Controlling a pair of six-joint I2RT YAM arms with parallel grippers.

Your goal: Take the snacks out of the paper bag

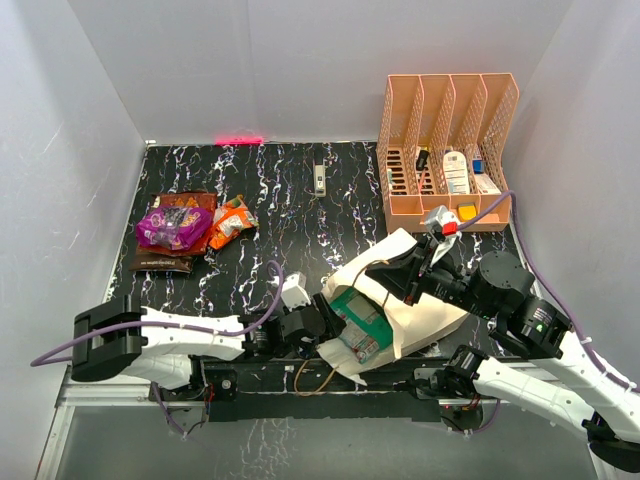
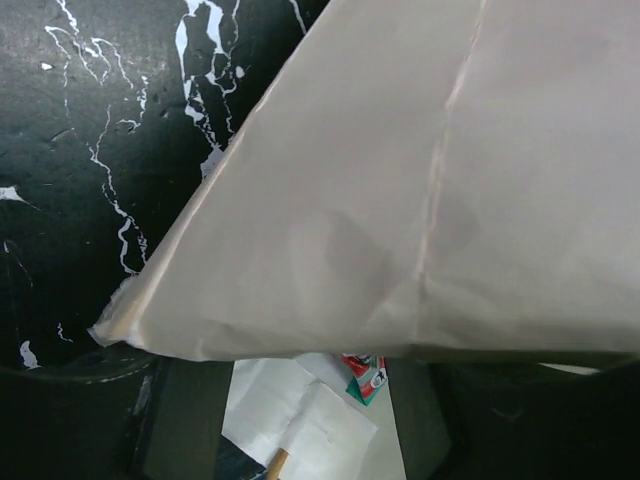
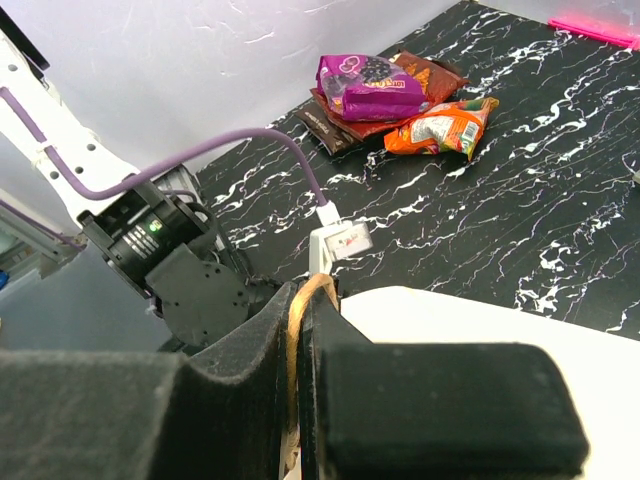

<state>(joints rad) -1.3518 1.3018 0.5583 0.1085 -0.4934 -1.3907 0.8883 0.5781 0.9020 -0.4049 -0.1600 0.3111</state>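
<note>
At the lower middle of the top view, we see the bag (image 1: pixel 425 305) lying on its side on the black marbled table (image 1: pixel 290 200), its mouth turned to the lower left. A green packet (image 1: pixel 358 322) sits in that mouth, partly out over the lower lip.

The left gripper (image 1: pixel 322 325) is at the mouth, just beside the green packet. In the left wrist view its 2 fingers (image 2: pixel 70 420) stand wide apart along the bottom edge, released. The bag's pale paper wall stretches across above them, and a corner of the green packet shows in the gap.

The right gripper (image 1: pixel 405 272) is held up above the bag, near the middle of the top view. In the right wrist view we see its fingers (image 3: pixel 240 350) clenched on the bag's brown handle (image 3: pixel 296 305), which loops up through the thin slit between them.

In the upper left of the top view, well apart from the bag, 3 kinds of packet lie on the table. A purple packet (image 1: pixel 172 225) rests on dark brown packets (image 1: pixel 163 262), and an orange packet (image 1: pixel 232 220) lies just beside them on the right.

In the upper right stands a peach organiser (image 1: pixel 450 110), with small bottles in its compartments.
</note>
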